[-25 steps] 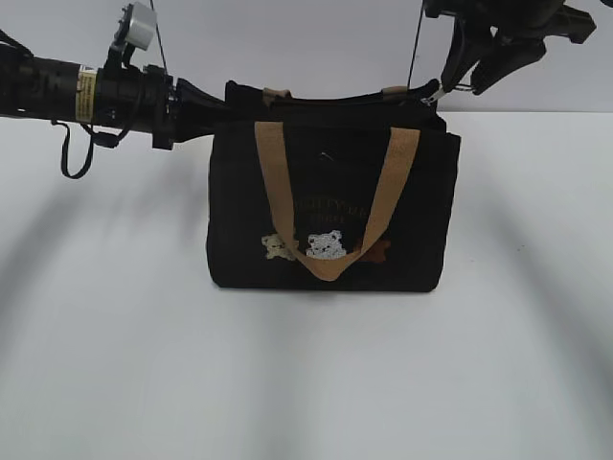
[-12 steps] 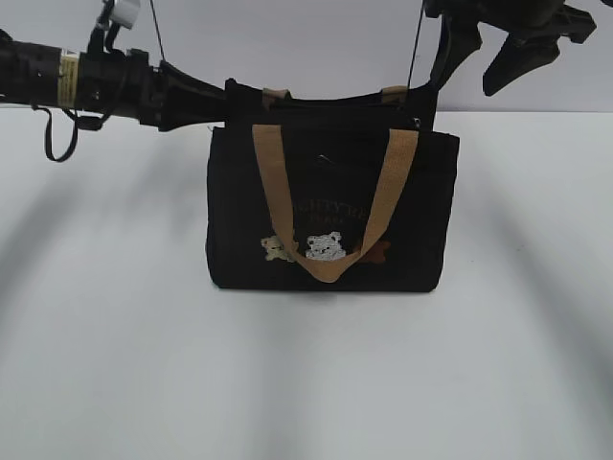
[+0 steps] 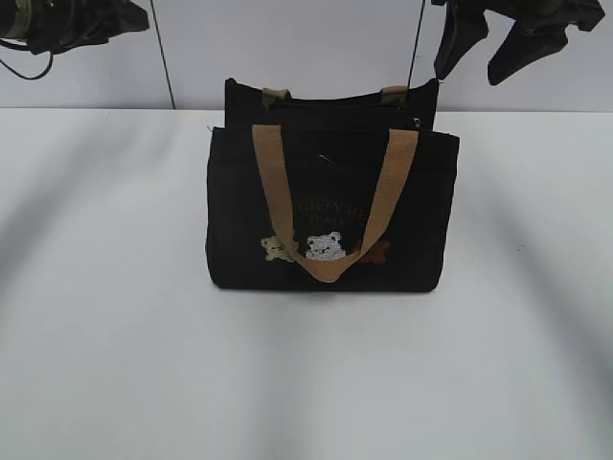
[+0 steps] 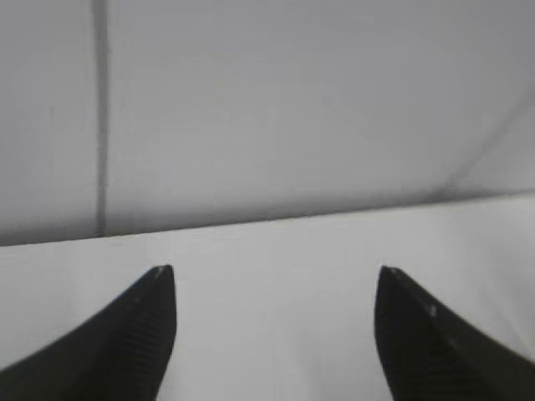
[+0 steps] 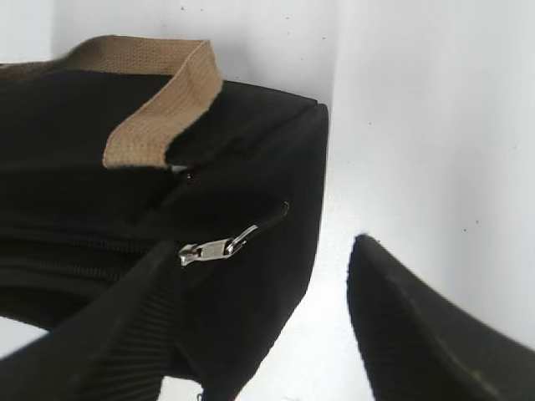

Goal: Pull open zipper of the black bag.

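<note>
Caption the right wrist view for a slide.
Open right gripper beside the black bag, silver zipper pull unheld, tan handle above.

The exterior view looks along the white table (image 3: 115,364) from the front at a slight downward slant, facing the black bag (image 3: 330,206) squarely. The left wrist view faces only table and wall beyond its fingers (image 4: 125,342). The right wrist view sits close above the bag's end by the zipper (image 5: 216,247), sharing the bag with the exterior view.
</note>
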Available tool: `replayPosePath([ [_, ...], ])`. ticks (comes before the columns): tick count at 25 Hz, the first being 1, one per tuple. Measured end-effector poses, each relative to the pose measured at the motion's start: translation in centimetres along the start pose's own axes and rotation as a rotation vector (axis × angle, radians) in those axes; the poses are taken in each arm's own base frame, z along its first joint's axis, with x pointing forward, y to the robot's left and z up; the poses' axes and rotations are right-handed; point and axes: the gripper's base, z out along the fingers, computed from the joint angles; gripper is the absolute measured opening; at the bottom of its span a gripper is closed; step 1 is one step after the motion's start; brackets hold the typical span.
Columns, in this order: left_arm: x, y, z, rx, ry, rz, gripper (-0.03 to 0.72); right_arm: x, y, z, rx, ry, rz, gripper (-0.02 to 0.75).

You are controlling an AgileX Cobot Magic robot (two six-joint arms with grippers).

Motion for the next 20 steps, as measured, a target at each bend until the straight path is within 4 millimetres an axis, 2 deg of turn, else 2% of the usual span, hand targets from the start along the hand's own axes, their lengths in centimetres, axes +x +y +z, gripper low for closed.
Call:
replayPosePath([
  [5,-0.7,2.4,-0.4,-0.260,-0.100,-0.132,0.565,0.2,0.2,-1.4,-0.005,-0.031,-0.036,0.470],
  [9,-1.0,4.4,-1.2,-0.461,-0.160,-0.096,0.566,0.4,0.5,-2.8,-0.009,-0.061,-0.060,0.470],
  [12,-0.3,5.7,-1.8,-0.557,-0.157,-0.083,0.566,0.5,0.6,-3.5,-0.011,-0.075,-0.069,0.470],
  [16,2.5,6.0,-1.6,-0.525,-0.058,-0.093,0.566,0.6,0.7,-4.2,-0.012,-0.089,-0.094,0.470],
  [18,3.7,5.6,-1.3,-0.430,-0.003,-0.125,0.566,0.7,0.7,-4.2,-0.012,-0.091,-0.098,0.470],
  [20,4.1,5.0,-1.2,-0.335,0.029,-0.153,0.566,0.7,0.7,-4.2,-0.012,-0.090,-0.099,0.470],
])
